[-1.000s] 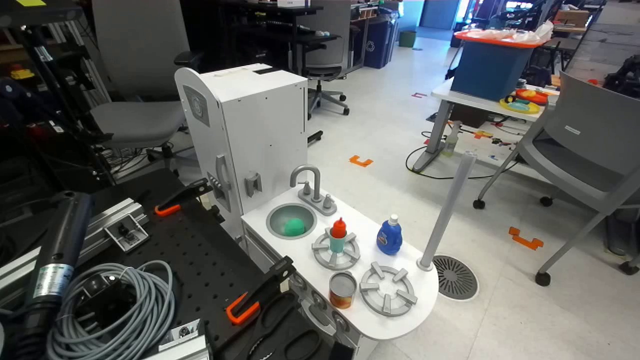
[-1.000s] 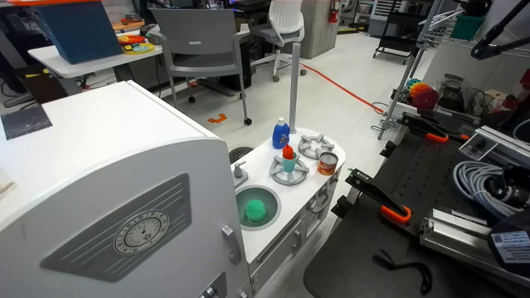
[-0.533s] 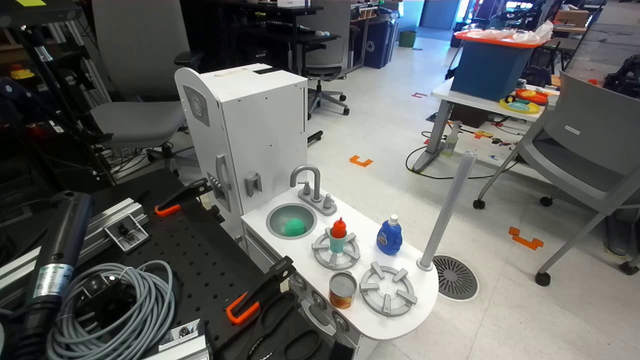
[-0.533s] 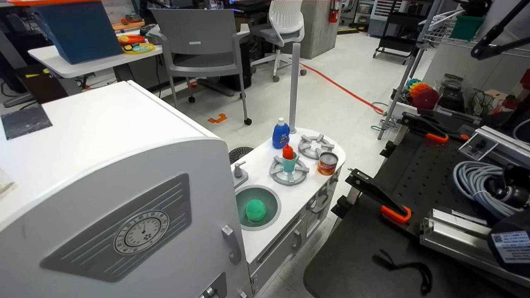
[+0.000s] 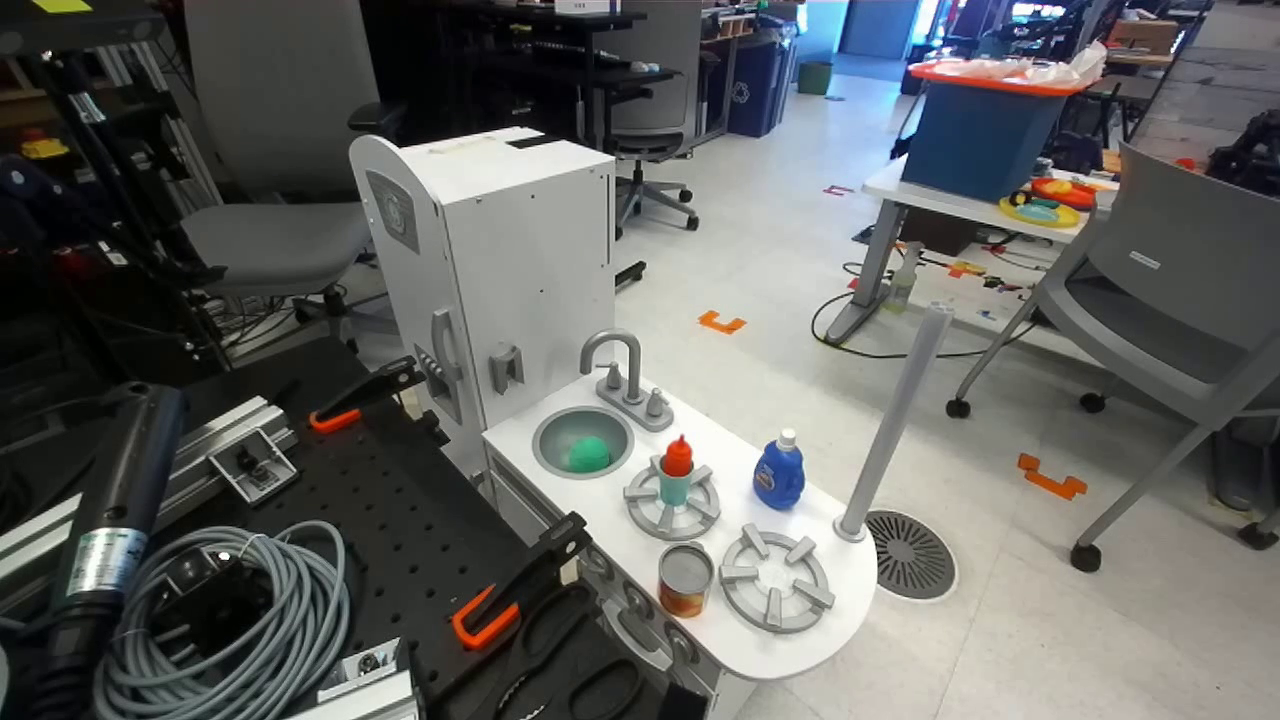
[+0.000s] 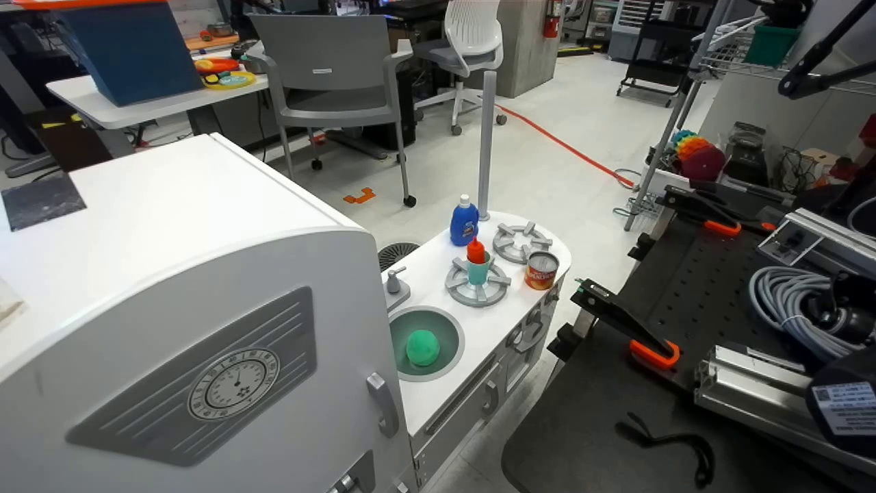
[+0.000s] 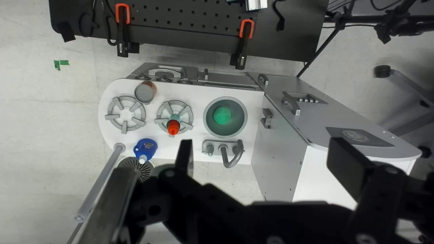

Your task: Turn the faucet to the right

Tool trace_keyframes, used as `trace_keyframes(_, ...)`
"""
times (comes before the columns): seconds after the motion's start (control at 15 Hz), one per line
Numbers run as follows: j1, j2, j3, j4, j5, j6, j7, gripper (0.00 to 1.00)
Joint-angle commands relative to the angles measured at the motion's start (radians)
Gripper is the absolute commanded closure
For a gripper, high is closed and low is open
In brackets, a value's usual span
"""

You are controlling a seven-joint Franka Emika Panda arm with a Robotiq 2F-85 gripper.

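The faucet is a small silver-grey arched tap on a grey base behind the sink, with a handle on each side. In the wrist view the faucet has its spout tip curving over the handle nearer the tall white cabinet. In an exterior view the cabinet hides the spout, and only one handle and part of the base show. My gripper is open and empty, fingers wide apart, above the play kitchen. In the wrist picture the faucet lies between the fingers, nearer the left one, not touched. The gripper is outside both exterior views.
The tall white cabinet stands beside the faucet. The grey sink holds a green ball. A teal cup with a red bottle, a blue bottle, a can and a grey post stand on the counter.
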Motion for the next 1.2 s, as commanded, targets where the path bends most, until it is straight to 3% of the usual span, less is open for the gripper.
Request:
trace_keyframes(0.0,-0.032,0.164,0.02,0.027,-0.026,0.096,0.041,0.0)
trace_keyframes(0.4,-0.045,0.566,0.036,0.077,-0.07,0.358,0.149,0.0)
trace_keyframes(0.6,-0.031,0.781,0.022,0.138,-0.035,0.488,0.174,0.0)
trace_keyframes(1.13,0.014,1.291,-0.027,0.439,-0.06,0.744,0.253,0.0)
